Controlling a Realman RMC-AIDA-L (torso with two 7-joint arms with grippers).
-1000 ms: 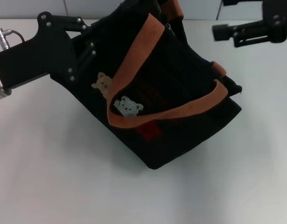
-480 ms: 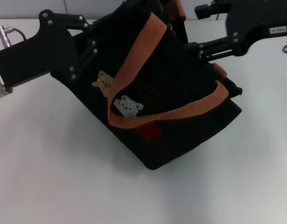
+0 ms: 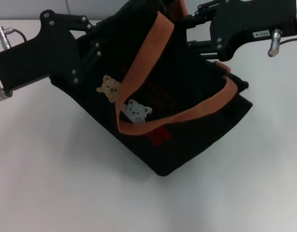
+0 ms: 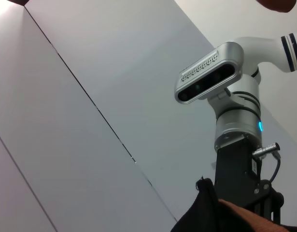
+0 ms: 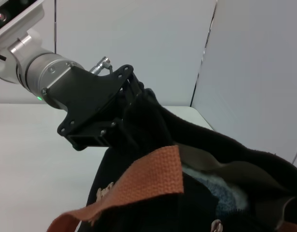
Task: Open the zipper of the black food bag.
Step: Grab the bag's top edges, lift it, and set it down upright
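Note:
The black food bag [image 3: 187, 96] lies tilted on the white table, with an orange-brown handle [image 3: 143, 63] draped across its front, bear patches [image 3: 108, 87] and a red label [image 3: 159, 135]. My left gripper [image 3: 92, 41] is shut on the bag's upper left corner, which also shows in the right wrist view [image 5: 136, 96]. At the bag's top right rim my right gripper [image 3: 199, 29] is open, with one finger on each side of the rim. The right wrist view shows pale lining [image 5: 225, 171] at the gaping mouth and a small silver tab [image 5: 216, 225], probably the zipper pull.
The white table [image 3: 51, 183] stretches in front of and beside the bag. A white wall [image 5: 138, 43] stands behind. In the left wrist view the right arm's wrist [image 4: 235, 121] rises above a scrap of black fabric [image 4: 201, 212].
My right gripper has moved left from the far right edge to the bag's top rim. The bag has shifted slightly; the left gripper has kept its hold.

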